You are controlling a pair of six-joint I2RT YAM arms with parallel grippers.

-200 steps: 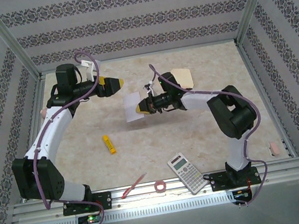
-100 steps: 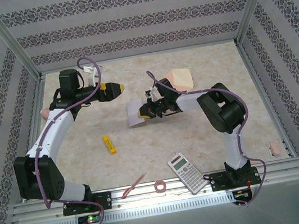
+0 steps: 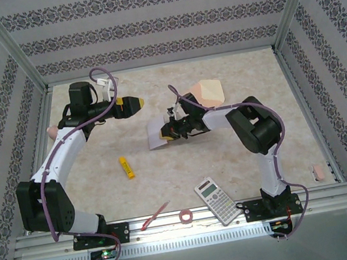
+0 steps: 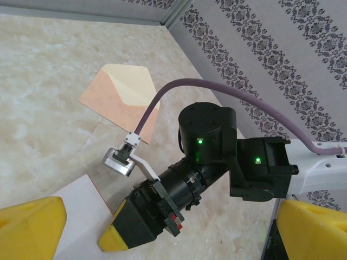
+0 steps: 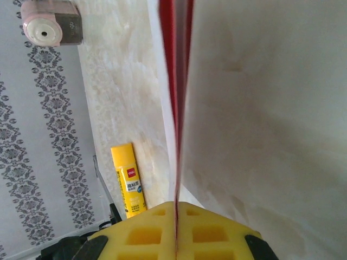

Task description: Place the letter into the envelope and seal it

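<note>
- Pinching the letter (image 3: pixel 156 135) by its right edge, the right gripper (image 3: pixel 169 133) has its yellow pads pressed together on the sheet, mid-table, white back up.
- Right wrist view: sheet runs edge-on between the pads, red border visible.
- Envelope (image 3: pixel 209 90) lies flat just far-right of the letter, cream flap showing, not touching the sheet.
- Left gripper (image 3: pixel 137 102) is spread wide and holds nothing, far-left of the letter, pointing right.
- Glue stick (image 3: pixel 126 167) lies near-left of the letter; calculator (image 3: pixel 216 201) sits at the near edge.

one envelope (image 3: pixel 209 90), apparently one letter (image 3: pixel 155 136)
</note>
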